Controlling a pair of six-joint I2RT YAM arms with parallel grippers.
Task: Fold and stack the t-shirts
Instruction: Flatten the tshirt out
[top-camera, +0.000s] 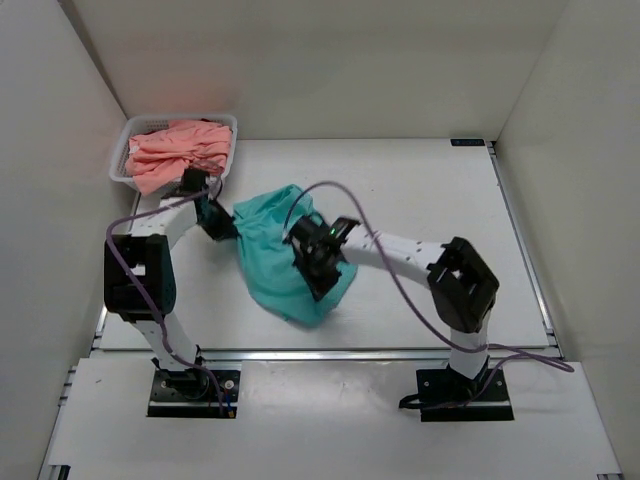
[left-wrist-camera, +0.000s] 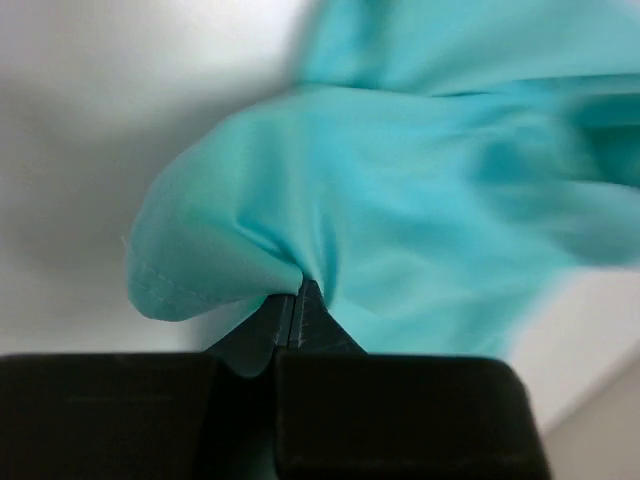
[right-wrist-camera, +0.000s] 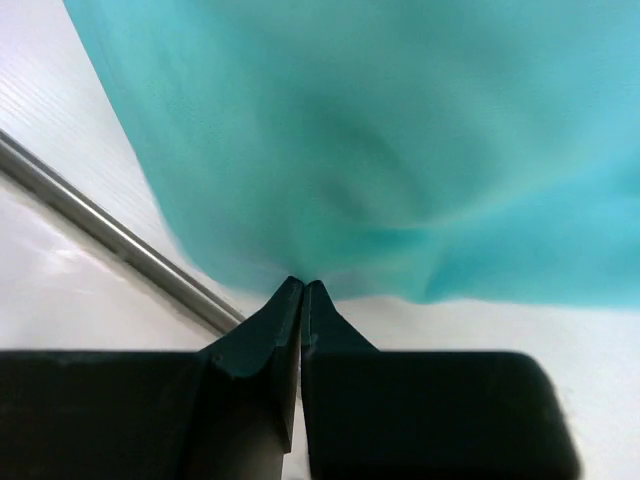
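The top view is bright and evenly lit, sharp except around the moving grippers, with only soft, pale shadows on the white counter (top-camera: 420, 190) under the arms (top-camera: 400, 250). In the left wrist view the teal t-shirt (left-wrist-camera: 400, 200) is out of focus, most blurred at the right edge, and the fingers (left-wrist-camera: 318, 328) look almost black. The right wrist view is soft too, with weak glare on the counter at lower left.

White table (top-camera: 420, 190) bears teal t-shirt (top-camera: 275, 262) and basket (top-camera: 121, 160).
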